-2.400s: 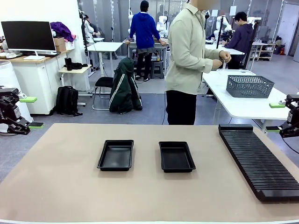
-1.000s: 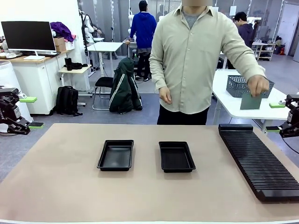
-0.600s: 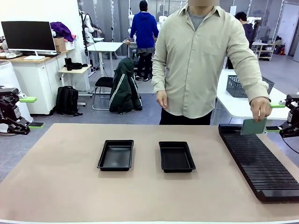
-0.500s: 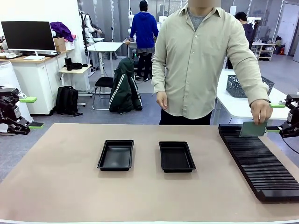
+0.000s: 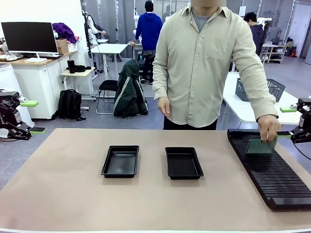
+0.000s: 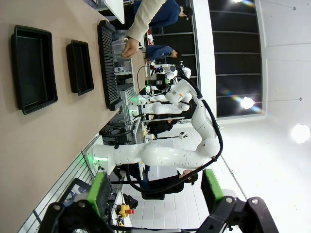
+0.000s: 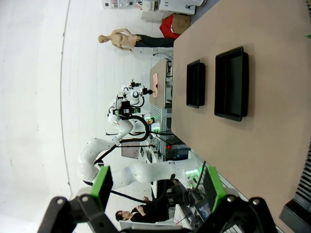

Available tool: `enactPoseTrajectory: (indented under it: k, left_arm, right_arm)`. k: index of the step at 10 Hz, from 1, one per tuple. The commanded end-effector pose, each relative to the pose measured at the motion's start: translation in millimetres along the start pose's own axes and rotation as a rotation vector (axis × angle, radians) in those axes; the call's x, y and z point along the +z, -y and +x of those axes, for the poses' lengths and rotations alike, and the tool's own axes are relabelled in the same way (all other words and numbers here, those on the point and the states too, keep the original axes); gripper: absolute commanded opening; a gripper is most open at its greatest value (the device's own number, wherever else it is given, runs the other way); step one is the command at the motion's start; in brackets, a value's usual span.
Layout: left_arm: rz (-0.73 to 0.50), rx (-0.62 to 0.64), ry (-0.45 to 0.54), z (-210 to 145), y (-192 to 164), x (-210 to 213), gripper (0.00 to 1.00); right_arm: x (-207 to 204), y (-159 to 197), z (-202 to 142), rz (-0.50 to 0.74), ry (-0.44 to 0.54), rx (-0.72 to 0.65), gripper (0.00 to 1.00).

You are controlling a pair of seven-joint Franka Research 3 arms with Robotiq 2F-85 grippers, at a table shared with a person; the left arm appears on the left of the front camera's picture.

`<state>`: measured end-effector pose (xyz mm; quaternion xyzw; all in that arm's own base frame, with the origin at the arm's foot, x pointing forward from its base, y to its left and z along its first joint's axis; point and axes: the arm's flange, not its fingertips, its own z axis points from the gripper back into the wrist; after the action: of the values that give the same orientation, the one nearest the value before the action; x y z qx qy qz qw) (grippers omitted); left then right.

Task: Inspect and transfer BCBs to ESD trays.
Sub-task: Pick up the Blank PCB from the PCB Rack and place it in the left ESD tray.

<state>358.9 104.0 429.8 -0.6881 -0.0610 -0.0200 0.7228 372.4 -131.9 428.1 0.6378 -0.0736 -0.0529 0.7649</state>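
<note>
Green BCB (image 5: 261, 146) rests on the far end of the slotted rack (image 5: 272, 174), with the person's hand (image 5: 268, 130) gripping its top edge. I see the left ESD tray (image 5: 120, 161) and right ESD tray (image 5: 183, 163) side by side, well apart from it. My left gripper (image 5: 33, 116) and right gripper (image 5: 287, 123) hang released, jaws spread, holding nothing.

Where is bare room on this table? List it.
Free: table left of the left tray; near strip before both trays; gap between right tray and rack. Crowded: rack's far end, where a hand holds a board.
</note>
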Motion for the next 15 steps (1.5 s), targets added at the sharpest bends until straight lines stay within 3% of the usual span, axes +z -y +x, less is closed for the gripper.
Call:
enactPoseTrajectory:
  k: [1,15]
  left_arm:
    - [0.001,-0.002,0.005,0.4,0.3,0.4,1.0]
    - [0.001,-0.002,0.005,0.4,0.3,0.4,1.0]
  right_arm:
    - [-0.6,-0.1,0.1,0.0,-0.002,0.0,1.0]
    - [0.0,0.0,0.0,0.0,0.0,0.0,1.0]
